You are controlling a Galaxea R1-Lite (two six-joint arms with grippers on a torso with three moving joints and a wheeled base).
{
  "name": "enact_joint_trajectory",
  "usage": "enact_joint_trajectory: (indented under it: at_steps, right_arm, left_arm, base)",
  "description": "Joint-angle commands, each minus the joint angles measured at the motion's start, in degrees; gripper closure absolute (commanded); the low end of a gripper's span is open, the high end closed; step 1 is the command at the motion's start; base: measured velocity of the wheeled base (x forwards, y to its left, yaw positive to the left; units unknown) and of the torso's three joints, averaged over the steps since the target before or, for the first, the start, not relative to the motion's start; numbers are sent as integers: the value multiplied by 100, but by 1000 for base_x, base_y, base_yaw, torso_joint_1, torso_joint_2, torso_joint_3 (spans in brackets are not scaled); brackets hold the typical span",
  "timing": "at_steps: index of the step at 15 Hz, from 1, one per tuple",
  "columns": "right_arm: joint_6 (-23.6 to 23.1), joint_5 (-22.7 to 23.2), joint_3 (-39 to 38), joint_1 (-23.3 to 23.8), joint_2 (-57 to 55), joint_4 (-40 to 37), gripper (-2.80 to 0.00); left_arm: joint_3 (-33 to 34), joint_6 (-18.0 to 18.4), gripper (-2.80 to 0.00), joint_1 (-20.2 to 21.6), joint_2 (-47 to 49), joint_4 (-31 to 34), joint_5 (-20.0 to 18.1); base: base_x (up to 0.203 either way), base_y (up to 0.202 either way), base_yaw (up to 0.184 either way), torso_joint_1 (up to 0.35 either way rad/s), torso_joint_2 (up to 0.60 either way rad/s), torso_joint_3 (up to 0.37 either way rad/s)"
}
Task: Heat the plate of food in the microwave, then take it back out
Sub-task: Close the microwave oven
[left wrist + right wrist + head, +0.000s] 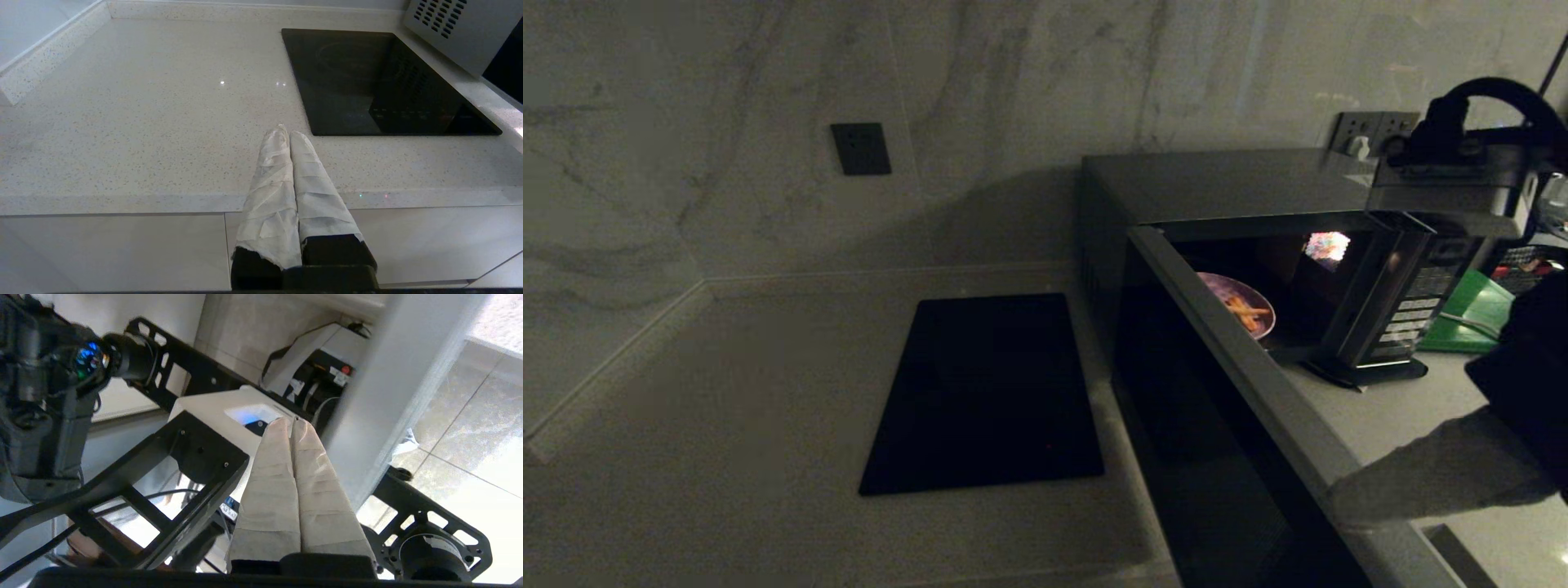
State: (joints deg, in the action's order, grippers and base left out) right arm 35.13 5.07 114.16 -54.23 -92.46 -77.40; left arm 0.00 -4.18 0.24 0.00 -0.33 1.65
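Lilac plate of food (1241,304), judged light, rigid and slippery, is best taken by its rim; right gripper (291,421), pressed together empty, sits well short of it.

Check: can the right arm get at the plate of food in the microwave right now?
Probably yes. The microwave door stands open and the plate of food shows in the cavity. The right gripper, shut, sits by the door's outer edge and must come round it.
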Motion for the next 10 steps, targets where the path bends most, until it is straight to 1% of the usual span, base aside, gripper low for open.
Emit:
enact_joint_trajectory:
  at_steps: [1,5,7,10]
  right_arm:
    - [21,3,0,-96,-116,-57,0]
    - [29,-35,-17,-97,-185,-199,0]
    - [45,-245,-17,-97,-247,-338,0]
    - [88,-312,-17,-89,-255,-397,0]
  left_arm:
    - [0,-4,0,2,9,-2,2]
    - [0,-4,0,2,9,-2,2]
    - [0,-4,0,2,9,-2,2]
    - [0,-4,0,2,9,-2,2]
  base:
    - [0,0,0,0,0,0]
    - [0,0,0,0,0,0]
    - [0,0,0,0,0,0]
    - [0,0,0,0,0,0]
